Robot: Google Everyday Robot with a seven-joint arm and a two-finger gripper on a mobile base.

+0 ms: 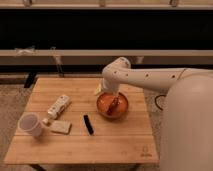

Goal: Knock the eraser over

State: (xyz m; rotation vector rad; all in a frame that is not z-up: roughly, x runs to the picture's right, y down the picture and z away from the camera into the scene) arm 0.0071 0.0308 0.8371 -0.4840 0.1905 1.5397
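The small flat eraser sits near the middle of the light wooden slatted surface. It shows only as a narrow dark strip, angled a little. That thin black edge facing up suggests it is standing on its long side, which would be why it can be tipped at all. Nothing touches it.

The robot's white arm reaches in from the right and bends down. Its pincer hangs over or inside the round orange-red bowl, to the right of the eraser and a little farther back. Whether the pincer is apart or together, I cannot tell. It is apart from the eraser, so the knock has not begun.

To the eraser's left lie a flat pale beige rectangular pad and a long white bottle-like object on its side. A white cup stands near the left front edge.

The next move probably calls for lifting clear of the bowl's rim, crossing to the eraser and pushing against its broad face. A careless sweep could catch the bowl, or slide the eraser along instead of toppling it.
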